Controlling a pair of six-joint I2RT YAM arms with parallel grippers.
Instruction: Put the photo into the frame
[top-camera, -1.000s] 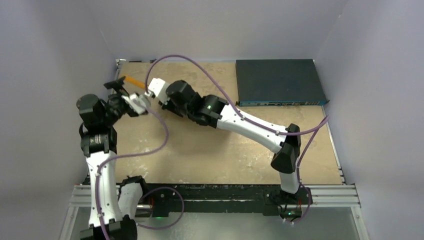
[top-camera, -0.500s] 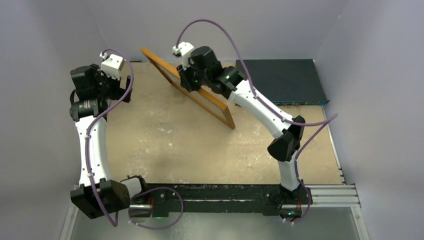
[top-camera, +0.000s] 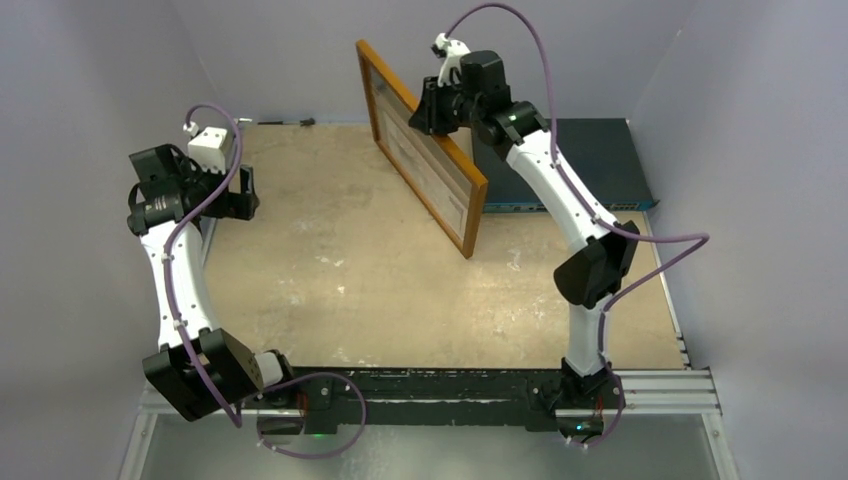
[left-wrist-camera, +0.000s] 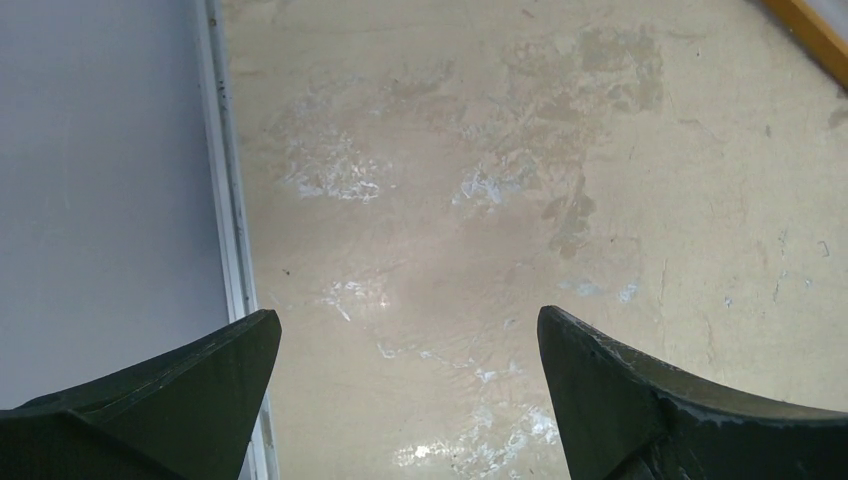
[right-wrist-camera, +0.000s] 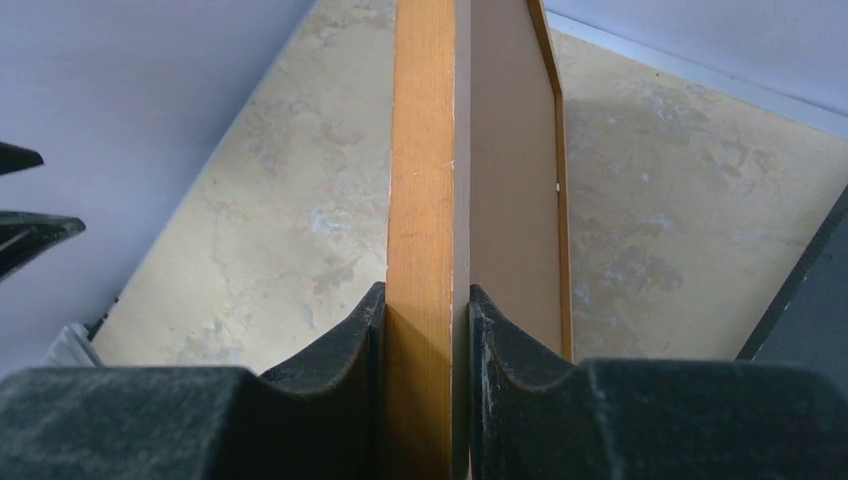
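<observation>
**Orange-brown frame clamped by right gripper**

Fingers pinch its top edge, with the backing board just right of them. Frame hangs on edge below them, over table. Left gripper spread wide, holding nothing, high over table, well apart from frame.

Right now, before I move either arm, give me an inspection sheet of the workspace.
Surface: tan table, scuffed, pale smears.
Job's things: frame held on edge, tilted; pale photo behind its glass, brown backing board behind.
Clutter: dark blue box, back right.
Grippers: right gripper shut on frame's top edge; left gripper open, empty, near table's left edge.
Cables: purple cables loop off both arms.
Surroundings: plain walls on three sides.
</observation>
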